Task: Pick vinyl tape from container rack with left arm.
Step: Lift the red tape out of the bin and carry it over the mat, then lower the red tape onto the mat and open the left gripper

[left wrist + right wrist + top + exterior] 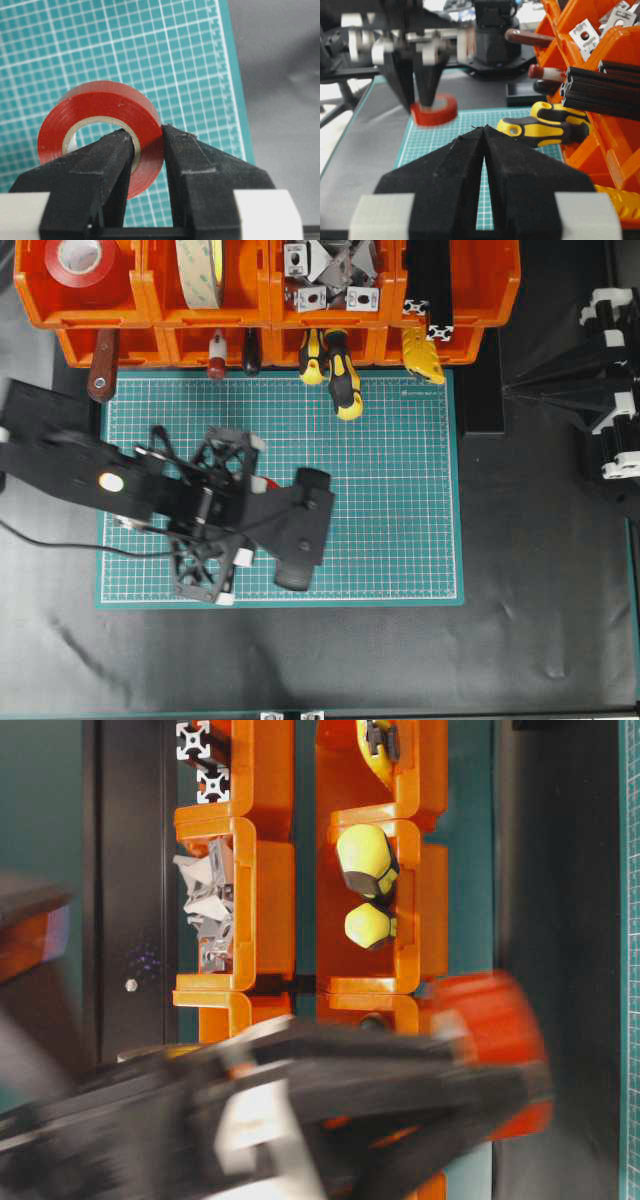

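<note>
Green gridded cutting mat on black tabletop

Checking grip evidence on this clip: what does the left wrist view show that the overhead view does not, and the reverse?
Left wrist only: the left gripper pinching the vinyl tape, with one finger through its core. Overhead only: the container rack, with another red roll in its top-left bin. Both: the green cutting mat.
</note>
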Available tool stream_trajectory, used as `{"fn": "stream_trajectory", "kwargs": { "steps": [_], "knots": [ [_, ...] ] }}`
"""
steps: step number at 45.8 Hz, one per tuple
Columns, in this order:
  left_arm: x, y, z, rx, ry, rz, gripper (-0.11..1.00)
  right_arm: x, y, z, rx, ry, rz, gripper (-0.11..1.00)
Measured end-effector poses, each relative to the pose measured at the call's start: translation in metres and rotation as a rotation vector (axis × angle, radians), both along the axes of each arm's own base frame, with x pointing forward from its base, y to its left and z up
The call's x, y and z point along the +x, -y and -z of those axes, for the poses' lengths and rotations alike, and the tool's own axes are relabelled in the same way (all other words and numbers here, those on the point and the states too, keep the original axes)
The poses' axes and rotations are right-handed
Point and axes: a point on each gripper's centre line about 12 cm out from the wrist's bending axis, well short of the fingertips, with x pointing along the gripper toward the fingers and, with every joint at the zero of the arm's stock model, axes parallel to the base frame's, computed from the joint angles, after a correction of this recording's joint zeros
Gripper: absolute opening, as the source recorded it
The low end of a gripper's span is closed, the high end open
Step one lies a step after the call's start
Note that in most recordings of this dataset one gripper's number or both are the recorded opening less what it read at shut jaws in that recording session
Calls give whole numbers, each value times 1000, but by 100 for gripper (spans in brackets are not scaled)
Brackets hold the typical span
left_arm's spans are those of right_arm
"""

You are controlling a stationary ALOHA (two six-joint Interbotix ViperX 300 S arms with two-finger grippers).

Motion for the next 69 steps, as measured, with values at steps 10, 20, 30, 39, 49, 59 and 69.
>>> {"fn": "stream_trajectory", "kwargs": {
  "steps": [10, 20, 30, 39, 49, 59, 69],
  "knots": [
    [7, 1, 29, 13, -49, 1, 18, 0, 0, 0, 0, 3, 0, 0],
    [8, -4, 31, 8, -45, -18, 18, 0, 0, 0, 0, 3, 0, 0],
    [9, -7, 32, 3, -35, -27, 18, 0, 0, 0, 2, 3, 0, 0],
    [9, -9, 36, 0, -23, -30, 19, 0, -1, 0, 0, 2, -6, 0],
    [7, -14, 42, 0, -39, -47, 66, 0, -2, 0, 0, 2, -9, 0],
    [5, -14, 45, 3, -46, -45, 89, 0, -2, 0, 0, 0, -9, 0],
    [-2, -13, 19, -11, 12, -38, 87, 0, -2, 0, 0, 2, -9, 0]
  ]
}}
